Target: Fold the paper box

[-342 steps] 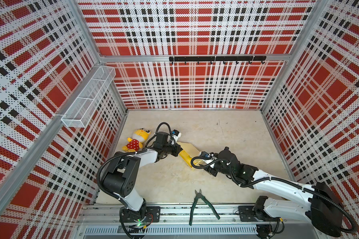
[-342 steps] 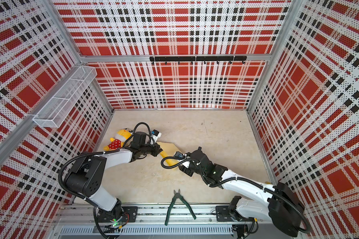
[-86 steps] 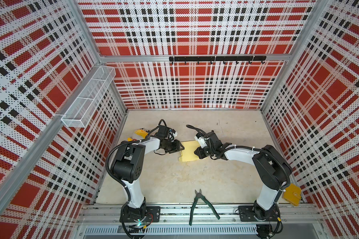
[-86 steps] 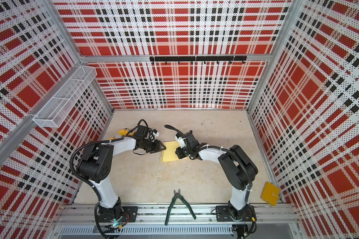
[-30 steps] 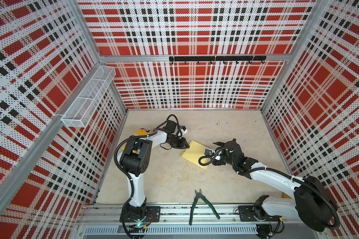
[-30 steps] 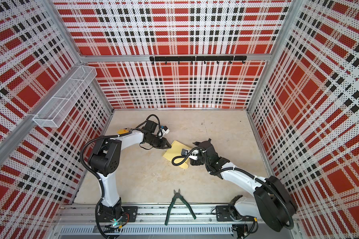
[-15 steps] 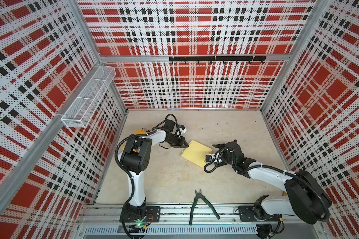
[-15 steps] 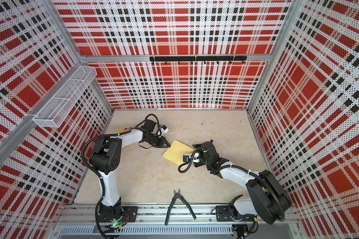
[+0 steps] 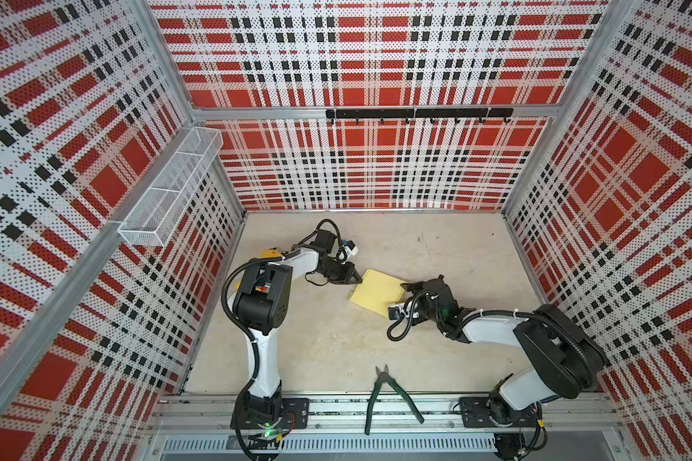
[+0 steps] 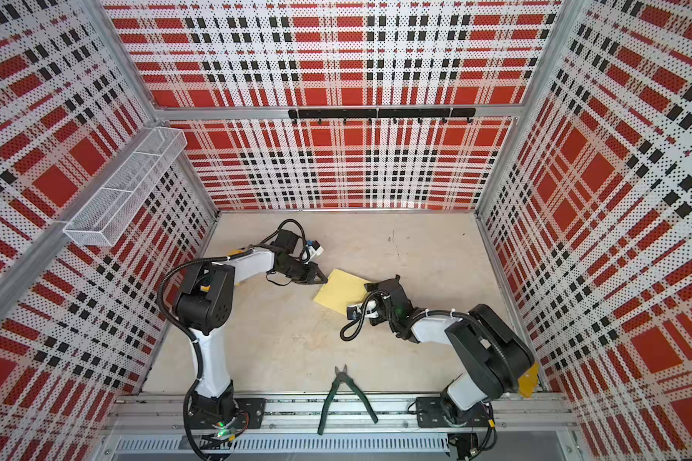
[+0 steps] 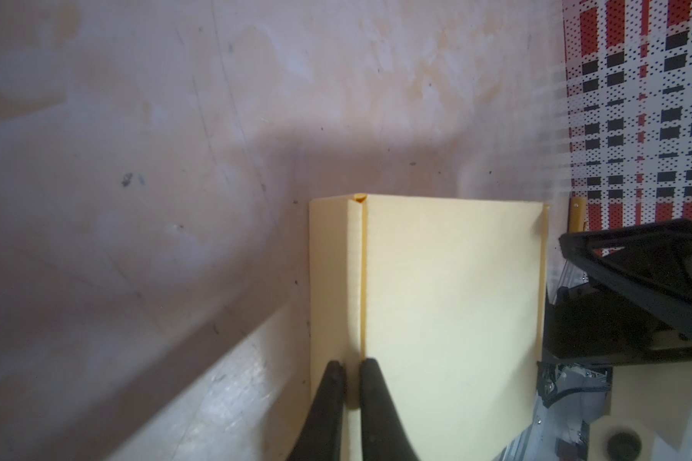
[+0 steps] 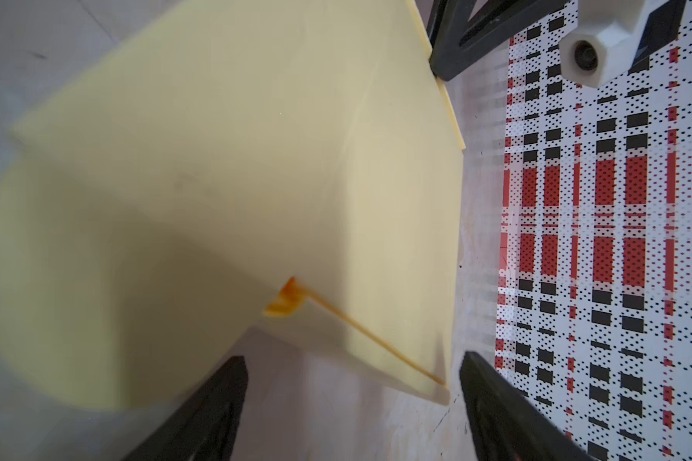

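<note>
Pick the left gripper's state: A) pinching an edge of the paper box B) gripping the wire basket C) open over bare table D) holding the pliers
A: the left wrist view shows the left gripper closed on a thin fold of the paper box.

Matt smooth card paper box (image 9: 374, 291), scuffed matt tabletop (image 9: 336, 343), perforated walls (image 9: 376, 167), metal wire-mesh basket (image 9: 168, 187)

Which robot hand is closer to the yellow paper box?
Left. The left hand pinches a folded edge of the paper box. The right hand is open, with a box corner between its fingers, not gripped.
</note>
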Controlling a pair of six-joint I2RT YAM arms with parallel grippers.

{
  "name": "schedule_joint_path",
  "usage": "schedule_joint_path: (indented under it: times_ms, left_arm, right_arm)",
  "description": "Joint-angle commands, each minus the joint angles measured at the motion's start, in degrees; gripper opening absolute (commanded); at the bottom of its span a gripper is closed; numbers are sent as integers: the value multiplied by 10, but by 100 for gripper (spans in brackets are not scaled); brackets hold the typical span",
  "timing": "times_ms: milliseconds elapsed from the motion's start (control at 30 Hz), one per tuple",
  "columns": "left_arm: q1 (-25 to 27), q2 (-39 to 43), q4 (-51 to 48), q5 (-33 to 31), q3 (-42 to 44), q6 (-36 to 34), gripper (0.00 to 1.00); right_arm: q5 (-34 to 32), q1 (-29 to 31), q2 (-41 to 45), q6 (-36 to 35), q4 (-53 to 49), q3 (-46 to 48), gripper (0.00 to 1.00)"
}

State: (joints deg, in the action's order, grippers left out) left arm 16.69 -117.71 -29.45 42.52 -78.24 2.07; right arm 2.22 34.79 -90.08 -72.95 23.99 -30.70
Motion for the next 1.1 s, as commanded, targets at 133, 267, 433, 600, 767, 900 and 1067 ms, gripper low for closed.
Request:
schedule_joint_path:
  times_ms: [133, 267, 433, 600, 767, 900, 1067]
  left_arm:
    - [3, -34, -26, -33, -1, -8, 12]
    - [3, -35, -26, -21, -2, -4, 12]
    - [3, -28, -26, -8, -2, 3, 15]
    - [3, 12, -22, 11, -12, 17, 31]
    - [-6, 75, -74, 15, -66, -23, 45]
    - [-41, 121, -137, 17, -146, -101, 52]
    - [-45, 177, -206, 36, -211, -326, 65]
  right_arm:
    - [12, 6, -38, -4, 96, -16, 82]
    - [23, 10, -47, 11, 107, -25, 78]
    - [31, 10, -46, 45, 119, -33, 65]
    - [53, 9, -37, 82, 96, -38, 54]
    - [96, 6, -7, 146, 37, -53, 51]
    - [159, -7, 24, 240, -6, -66, 48]
    - [269, -25, 33, 377, -7, -73, 45]
